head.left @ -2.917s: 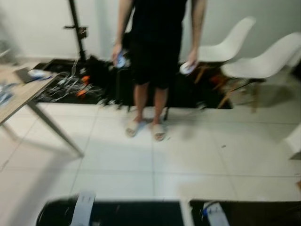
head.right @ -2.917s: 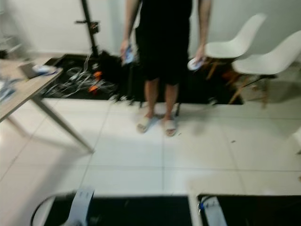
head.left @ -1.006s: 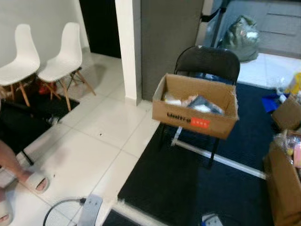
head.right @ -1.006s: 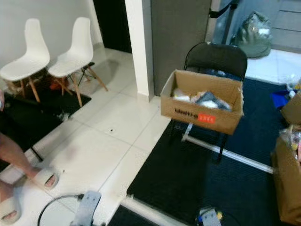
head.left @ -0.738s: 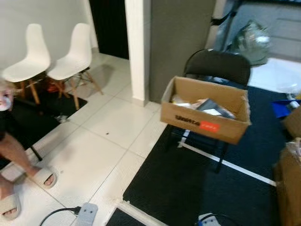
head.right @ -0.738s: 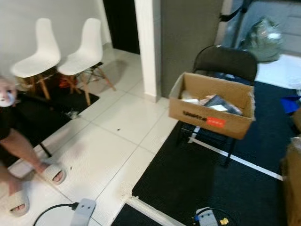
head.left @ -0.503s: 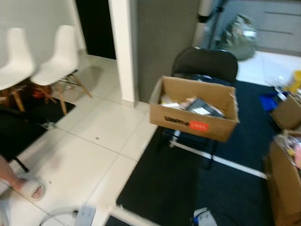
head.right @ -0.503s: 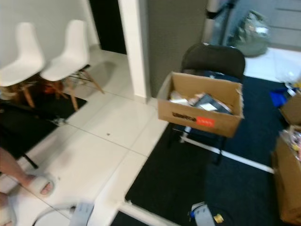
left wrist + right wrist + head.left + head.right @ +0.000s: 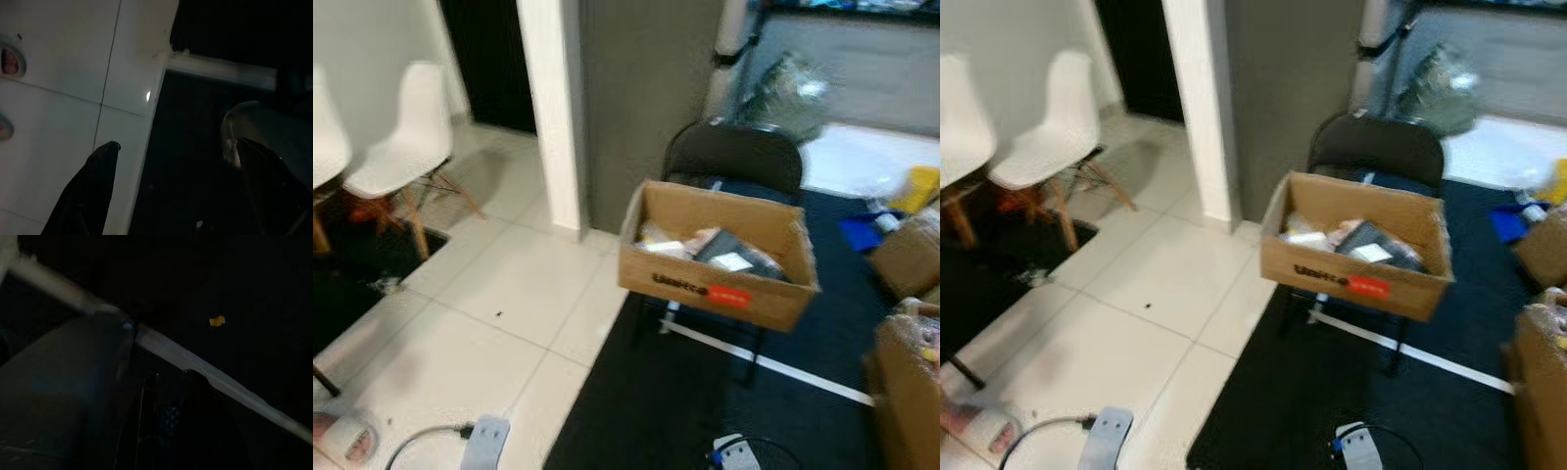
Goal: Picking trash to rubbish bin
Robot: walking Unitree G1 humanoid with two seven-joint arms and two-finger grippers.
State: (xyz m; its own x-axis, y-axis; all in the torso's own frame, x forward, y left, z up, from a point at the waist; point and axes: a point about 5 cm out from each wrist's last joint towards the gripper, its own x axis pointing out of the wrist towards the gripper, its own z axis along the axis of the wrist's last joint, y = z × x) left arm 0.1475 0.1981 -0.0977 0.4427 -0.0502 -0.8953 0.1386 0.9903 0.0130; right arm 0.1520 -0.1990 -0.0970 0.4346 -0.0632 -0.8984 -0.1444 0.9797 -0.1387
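Both head views are softly lit from indoors and slightly smeared by motion blur, so the print on the cardboard box (image 9: pixel 717 257) is unreadable and the white chair (image 9: pixel 396 147) looks washed out. The pale floor tiles (image 9: pixel 499 323) carry a faint sheen, while the dark mat (image 9: pixel 695 392) swallows detail. Both wrist views are very dim and grainy, with one small glint on the tile (image 9: pixel 148 96).

Our four views: head pair and two wrists

Our head eyes look forward and down, sharing the open brown cardboard box (image 9: pixel 717 255) on the black folding chair (image 9: pixel 734 162); our wrist cameras face the floor closely.
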